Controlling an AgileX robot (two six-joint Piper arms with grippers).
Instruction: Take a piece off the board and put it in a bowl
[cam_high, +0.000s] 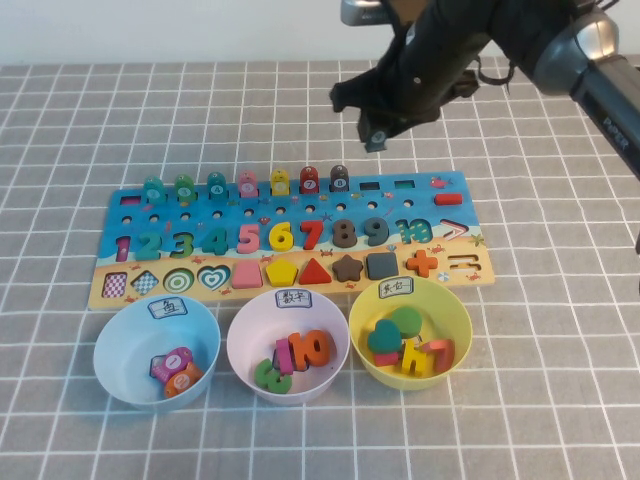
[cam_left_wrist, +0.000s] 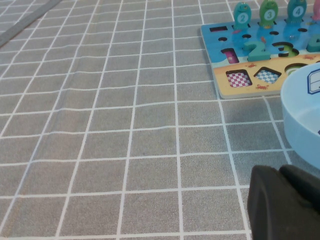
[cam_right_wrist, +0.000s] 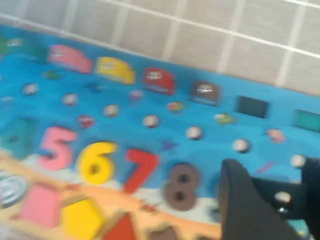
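Observation:
My right gripper (cam_high: 378, 132) hangs above the table just behind the board's (cam_high: 420, 192) back edge. It is shut on the dark teal-blue piece (cam_high: 376, 137), lifted clear of the board. In the right wrist view the piece (cam_right_wrist: 270, 192) with its white disc sits between the fingers (cam_right_wrist: 240, 200) of the right gripper (cam_right_wrist: 277, 200), over the board (cam_right_wrist: 215, 150). The light blue bowl (cam_high: 110, 340) stands in front of the board's left end, with a pink and an orange token in it. My left gripper (cam_left_wrist: 285, 200) is shut and empty, low over the cloth beside the blue bowl (cam_left_wrist: 300, 115).
A pink bowl (cam_high: 240, 335) and a yellow bowl (cam_high: 455, 300) with pieces stand right of the blue one. Several tokens, ending with a red (cam_high: 309, 180) and a brown one (cam_high: 339, 178), stand along the board's back row, next to two empty slots (cam_high: 370, 185).

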